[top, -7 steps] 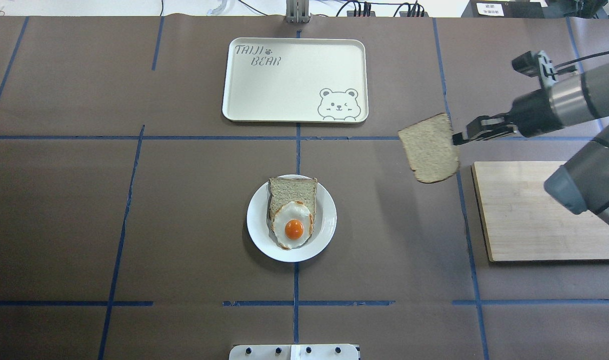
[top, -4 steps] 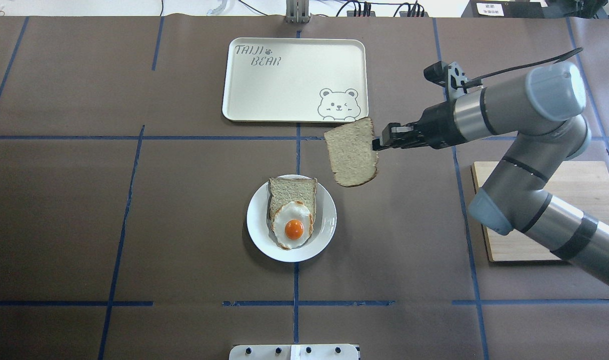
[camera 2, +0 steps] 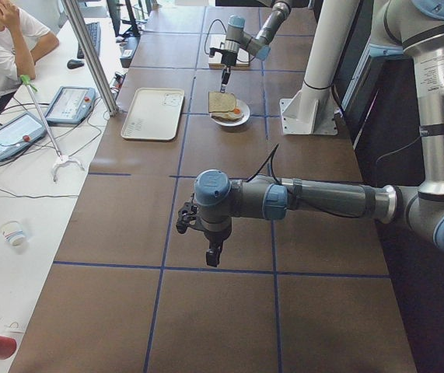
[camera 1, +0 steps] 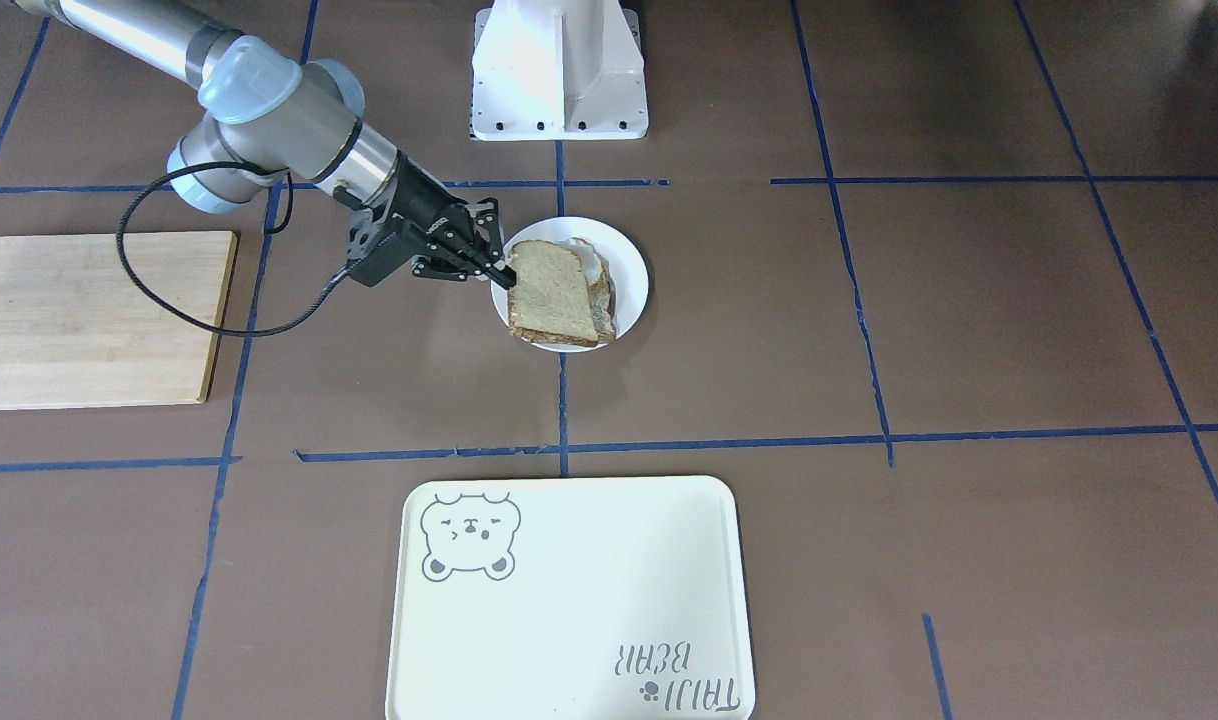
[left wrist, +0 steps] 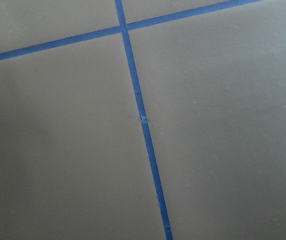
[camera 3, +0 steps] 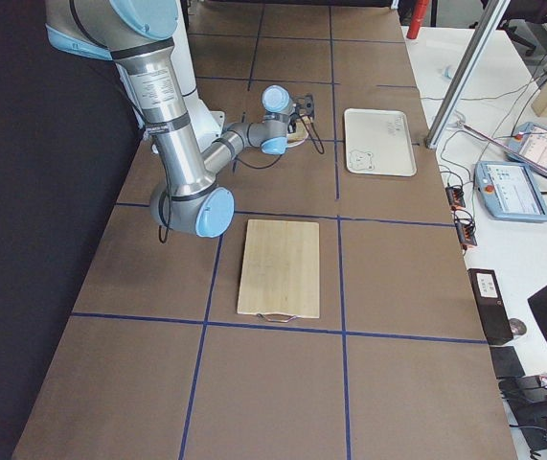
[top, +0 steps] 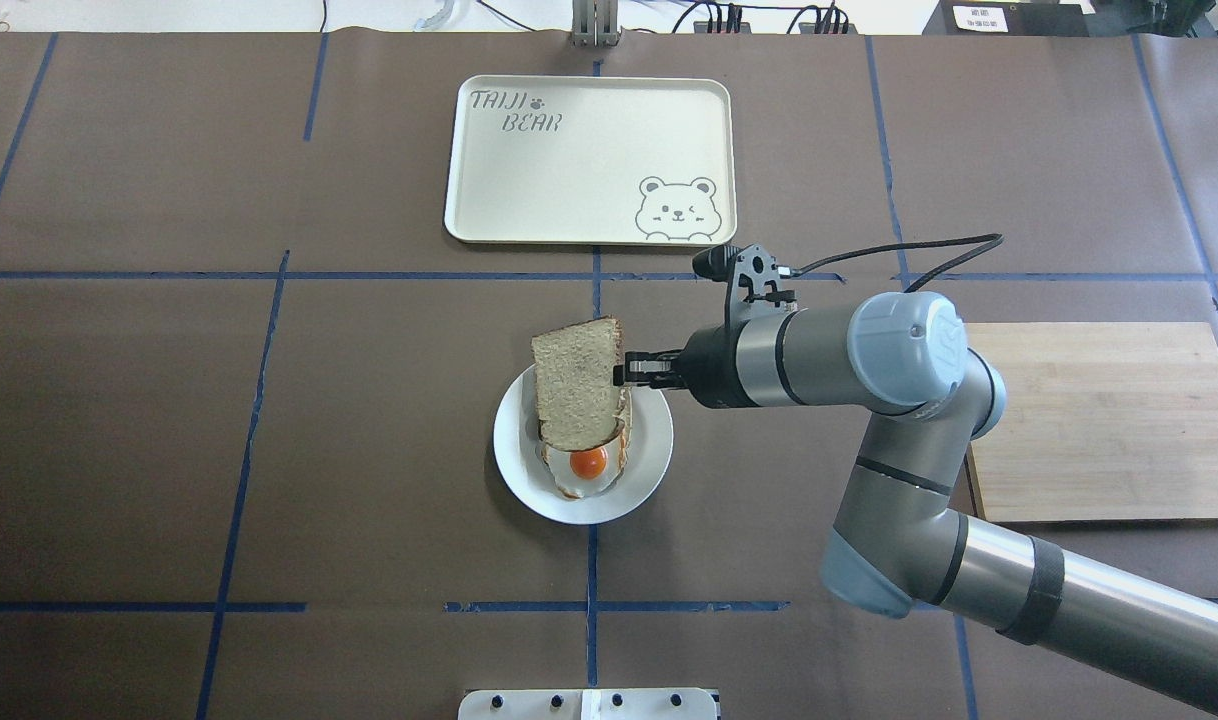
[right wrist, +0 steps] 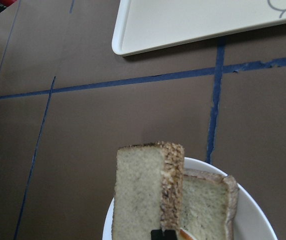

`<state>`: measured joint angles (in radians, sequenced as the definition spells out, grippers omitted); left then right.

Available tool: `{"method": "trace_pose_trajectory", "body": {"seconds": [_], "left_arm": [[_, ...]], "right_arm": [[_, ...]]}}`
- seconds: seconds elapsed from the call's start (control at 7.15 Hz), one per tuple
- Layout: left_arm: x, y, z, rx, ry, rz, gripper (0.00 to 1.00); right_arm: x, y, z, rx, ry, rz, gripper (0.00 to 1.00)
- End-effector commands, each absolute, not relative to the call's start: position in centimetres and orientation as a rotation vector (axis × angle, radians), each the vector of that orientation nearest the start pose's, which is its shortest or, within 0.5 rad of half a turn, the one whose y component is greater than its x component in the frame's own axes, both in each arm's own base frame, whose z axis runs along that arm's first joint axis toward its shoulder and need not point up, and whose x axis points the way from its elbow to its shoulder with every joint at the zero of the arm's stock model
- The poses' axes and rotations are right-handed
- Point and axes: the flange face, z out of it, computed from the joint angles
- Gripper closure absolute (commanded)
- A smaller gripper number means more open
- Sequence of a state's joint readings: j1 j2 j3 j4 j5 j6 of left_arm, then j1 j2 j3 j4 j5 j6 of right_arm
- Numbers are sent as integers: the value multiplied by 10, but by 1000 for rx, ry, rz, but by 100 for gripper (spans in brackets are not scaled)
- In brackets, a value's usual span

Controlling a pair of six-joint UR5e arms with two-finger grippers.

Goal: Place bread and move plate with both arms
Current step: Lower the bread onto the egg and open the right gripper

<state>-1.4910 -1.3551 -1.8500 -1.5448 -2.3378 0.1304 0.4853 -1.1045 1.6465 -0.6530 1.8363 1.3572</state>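
Observation:
My right gripper (top: pixel 621 374) is shut on the edge of a bread slice (top: pixel 576 390) and holds it just above the white plate (top: pixel 652 450). The plate carries another bread slice (right wrist: pixel 205 205) with a fried egg (top: pixel 589 462) on top; the held slice covers part of them. The front-facing view shows the same: gripper (camera 1: pixel 507 278), held bread (camera 1: pixel 554 292), plate (camera 1: pixel 631 275). The right wrist view shows the held bread (right wrist: pixel 143 190) at an angle. My left gripper (camera 2: pixel 212 255) hangs over bare table far to the left. It shows only in the exterior left view, and it is open.
A cream bear tray (top: pixel 589 160) lies beyond the plate. A wooden cutting board (top: pixel 1109 420) lies to the right under my right arm. The white pedestal (camera 1: pixel 559 70) stands on the robot's side of the plate. Blue tape lines cross the brown table.
My right arm has carried the bread leftward and toward the robot, from over the table right of the tray to over the plate, now covering part of the egg.

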Motion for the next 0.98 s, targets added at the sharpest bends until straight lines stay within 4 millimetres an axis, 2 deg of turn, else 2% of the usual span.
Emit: {"method": "trace_pose_trajectory", "body": {"seconds": [0.0, 0.42, 0.56, 0.84], "left_arm": [[-32, -407, 620, 56, 767, 214, 0], [-32, -407, 620, 56, 767, 214, 0], [-32, -407, 620, 57, 767, 215, 0], [-32, -407, 620, 57, 767, 215, 0]], "right_arm": [[-521, -379, 251, 288, -1421, 27, 100], [-520, -374, 274, 273, -1388, 29, 98], [-523, -371, 275, 278, -1385, 32, 87], [-537, -355, 283, 318, -1355, 66, 0]]}}
